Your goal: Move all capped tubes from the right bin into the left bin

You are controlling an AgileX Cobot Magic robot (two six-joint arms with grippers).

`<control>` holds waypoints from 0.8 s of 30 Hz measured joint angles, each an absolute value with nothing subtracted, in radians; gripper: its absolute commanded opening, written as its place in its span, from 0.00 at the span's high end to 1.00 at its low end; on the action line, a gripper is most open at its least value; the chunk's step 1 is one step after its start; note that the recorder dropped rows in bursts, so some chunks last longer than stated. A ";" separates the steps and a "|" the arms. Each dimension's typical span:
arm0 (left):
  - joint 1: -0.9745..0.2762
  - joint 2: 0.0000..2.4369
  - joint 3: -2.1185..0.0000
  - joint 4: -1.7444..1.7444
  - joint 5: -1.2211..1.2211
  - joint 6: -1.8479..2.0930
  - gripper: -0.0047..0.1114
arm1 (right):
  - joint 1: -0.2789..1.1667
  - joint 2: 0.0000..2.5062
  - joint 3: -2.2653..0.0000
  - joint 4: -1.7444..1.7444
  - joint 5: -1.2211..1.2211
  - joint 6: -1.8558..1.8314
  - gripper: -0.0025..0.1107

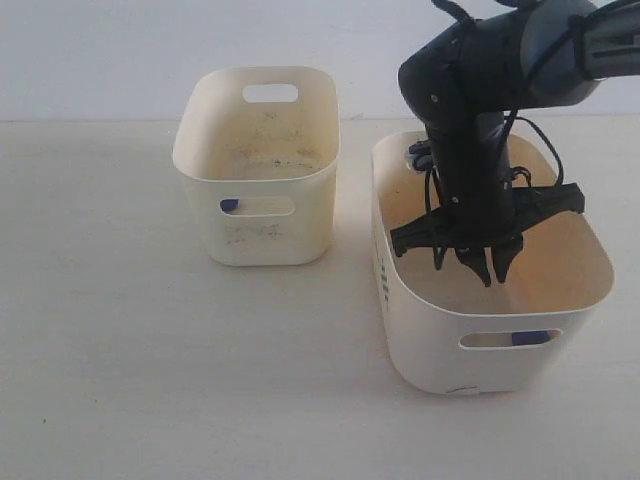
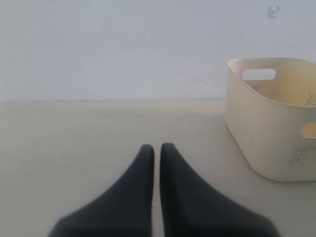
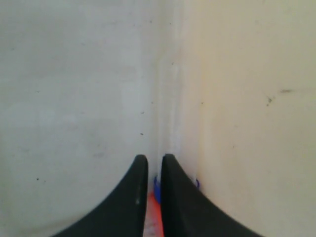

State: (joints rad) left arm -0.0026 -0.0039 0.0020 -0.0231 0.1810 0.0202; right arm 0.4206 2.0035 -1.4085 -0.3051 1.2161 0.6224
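1. Left gripper [image 2: 157, 148] is hanging idle, its fingers nearly touching and gripping nothing. The left bin [image 2: 276, 123] is sitting ahead of them, off to one side.
2. Right gripper [image 3: 154, 160], inside the right bin [image 1: 440, 340], appears to be poised above a capped tube [image 3: 153, 222] with almost-closed fingers. The slim tube is risking slipping free during the carry.

Likely a lab test bench: a plain pale table [image 1: 120, 380] against a white wall [image 1: 100, 50].

A pale, cream-coloured tabletop [image 1: 120, 360] with a faint grain spreads across the scene. Behind it rises a plain white wall [image 1: 90, 50], meeting the tabletop's far edge in a straight line. A small grey mark [image 2: 272, 12] sits high on that wall.
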 measured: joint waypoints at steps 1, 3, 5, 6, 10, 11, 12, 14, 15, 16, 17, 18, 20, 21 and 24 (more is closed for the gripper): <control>-0.003 -0.004 0.002 -0.023 0.181 0.020 0.92 | 0.421 2.009 -1.408 -0.305 1.216 0.622 0.88; -0.003 -0.004 0.002 -0.023 0.181 0.020 0.92 | 0.421 2.024 -1.408 -0.305 1.218 0.625 0.88; -0.003 -0.004 0.002 -0.023 0.181 0.020 0.92 | 0.421 2.038 -1.408 -0.303 1.218 0.627 0.88; -0.003 -0.004 0.002 -0.023 0.181 0.020 0.92 | 0.421 2.042 -1.408 -0.303 1.218 0.627 0.88; -0.003 -0.004 0.002 -0.023 0.181 0.020 0.92 | 0.421 2.045 -1.408 -0.305 1.218 0.629 0.87; -0.003 -0.004 0.002 -0.023 0.181 0.020 0.92 | 0.421 2.045 -1.408 -0.305 1.218 0.629 0.85; -0.003 -0.004 0.002 -0.023 0.181 0.020 0.92 | 0.421 2.045 -1.408 -0.305 1.218 0.629 0.76; -0.003 -0.004 0.002 -0.023 0.181 0.020 0.92 | 0.421 2.045 -1.408 -0.314 1.218 0.629 0.56; -0.003 -0.004 0.002 -0.023 0.181 0.020 0.92 | 0.421 2.045 -1.408 -0.324 1.218 0.629 0.50; -0.003 -0.004 0.002 -0.023 0.181 0.020 0.92 | 0.421 2.045 -1.408 -0.329 1.218 0.629 0.45; -0.003 -0.004 0.002 -0.023 0.181 0.020 0.92 | 0.421 2.045 -1.408 -0.331 1.218 0.624 0.43; -0.003 -0.004 0.002 -0.023 0.181 0.020 0.92 | 0.421 2.045 -1.408 -0.331 1.218 0.620 0.42; -0.003 -0.004 0.002 -0.023 0.181 0.020 0.92 | 0.421 2.045 -1.408 -0.336 1.218 0.614 0.43; -0.003 -0.004 0.002 -0.023 0.181 0.020 0.92 | 0.421 2.047 -1.408 -0.336 1.218 0.614 0.43; -0.003 -0.004 0.002 -0.023 0.181 0.020 0.92 | 0.421 2.049 -1.408 -0.336 1.218 0.614 0.43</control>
